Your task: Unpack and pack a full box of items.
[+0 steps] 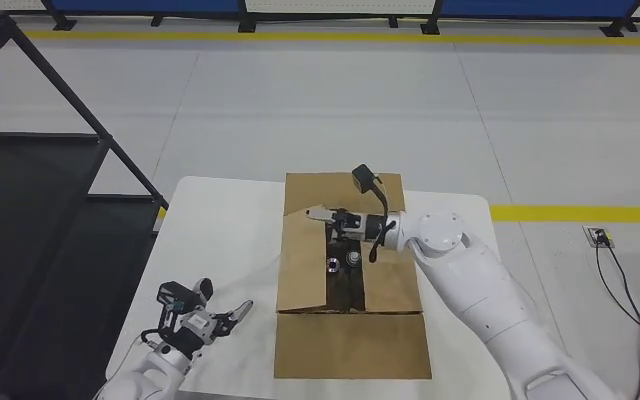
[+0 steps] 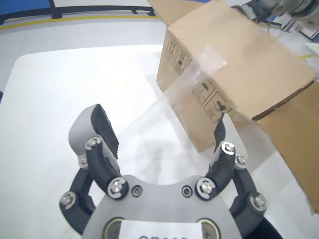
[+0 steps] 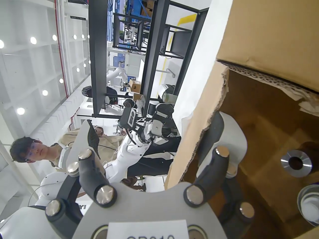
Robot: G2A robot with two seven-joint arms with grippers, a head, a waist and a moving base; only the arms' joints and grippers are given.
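A cardboard box [image 1: 350, 345] stands on the white table with its flaps spread. Inside it I see round metal-topped items [image 1: 352, 259], close up as a steel-capped one [image 3: 295, 162] and another [image 3: 309, 202]. My right gripper [image 1: 325, 215] is open at the box's left flap [image 3: 199, 130]; the flap's torn edge stands between its fingers, one finger [image 3: 221, 135] inside the box and the other outside. My left gripper [image 1: 222, 302] hangs open and holds nothing over the table's front left. From the left wrist, this gripper [image 2: 159, 123] faces the box [image 2: 239, 58].
A strip of clear tape [image 2: 189, 80] stretches from the middle of the box's left side toward my left gripper. Bare white table [image 2: 74, 80] lies to the left of the box. A black frame rack [image 1: 60, 200] stands beside the table's left edge.
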